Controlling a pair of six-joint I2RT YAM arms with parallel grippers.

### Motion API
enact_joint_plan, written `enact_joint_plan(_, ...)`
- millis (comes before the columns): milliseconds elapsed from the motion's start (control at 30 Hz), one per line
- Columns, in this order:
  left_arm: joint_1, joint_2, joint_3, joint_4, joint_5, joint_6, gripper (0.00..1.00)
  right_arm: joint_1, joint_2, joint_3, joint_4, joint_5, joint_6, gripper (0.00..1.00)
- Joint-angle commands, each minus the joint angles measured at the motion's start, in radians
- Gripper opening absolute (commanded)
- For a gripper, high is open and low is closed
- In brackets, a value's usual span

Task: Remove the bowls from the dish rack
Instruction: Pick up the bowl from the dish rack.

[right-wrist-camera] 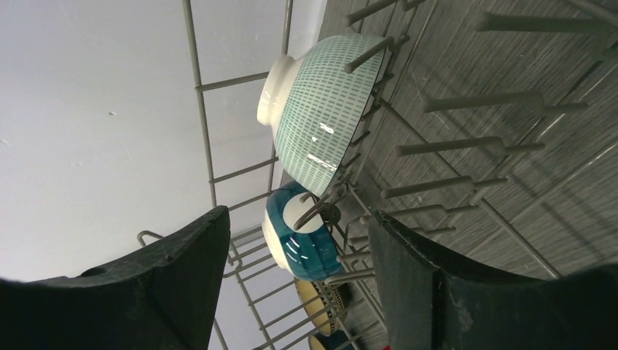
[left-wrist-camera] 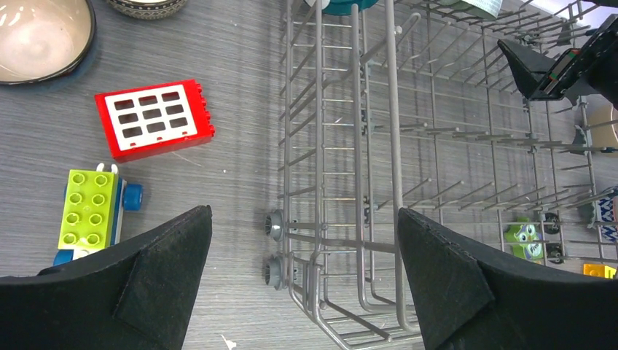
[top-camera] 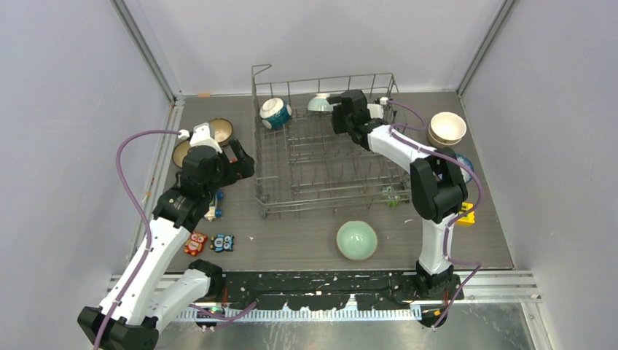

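Desk (top-camera: 291, 248): grey wood-grain top with a few white specks. Plain pale lilac-grey walls (top-camera: 313, 36) box it in on the left, back and right. Metal posts (top-camera: 146, 49) run up the back corners. A metal rail (top-camera: 503, 279) runs along the near edge.

Dish rack (top-camera: 328, 157): on the desk, centre, toward the back. Two bowls are in it, both in the back row.
- Teal bowl (top-camera: 275, 113): at the left, on its side.
- Mint bowl (right-wrist-camera: 321, 109): dash pattern, white foot, just right of the teal one. Also on its side, leaning on the tines.

Bowls out of the rack, on the desk:
- Pale green bowl (top-camera: 357, 240): upright, in front of the rack.
- Cream bowls (top-camera: 447, 128): stacked at the far right.
- Blue patterned bowl (top-camera: 466, 166): mostly hidden behind the right arm.
- Cream-lined bowl (left-wrist-camera: 40, 36) and patterned bowl (left-wrist-camera: 146, 6): left of the rack, both cropped in the left wrist view.

Toys: red block (left-wrist-camera: 154, 117) with a white grille face, and a lime block (left-wrist-camera: 93, 211) on blue wheels, both left of the rack. Two printed blocks (top-camera: 209, 243) lie near the left arm, print too small to read.

Left fingers (left-wrist-camera: 167, 284): wide apart, holding nothing, above the rack's left wall.

Right fingers (right-wrist-camera: 167, 292): inside the back of the rack, apart, nothing clamped. They point at the mint and teal bowls, and I see no contact.
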Motion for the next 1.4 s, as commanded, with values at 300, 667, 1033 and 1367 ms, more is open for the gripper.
enact_joint_plan(300,0.001,0.009,-0.006,0.023,0.000,-0.001,1.00,0.008,0.085,0.075,0.031,0.059,0.040,0.69)
enact_joint_plan(667,0.002,0.019,-0.011,0.021,-0.001,-0.005,1.00,0.008,0.124,0.031,0.223,0.098,0.068,0.63)
enact_joint_plan(1033,0.001,0.031,-0.017,0.029,0.001,-0.006,1.00,0.008,0.150,-0.003,0.379,0.106,0.059,0.47)
enact_joint_plan(1367,0.001,0.050,0.012,0.042,-0.024,0.015,1.00,0.010,0.086,-0.028,0.378,0.094,0.003,0.65)
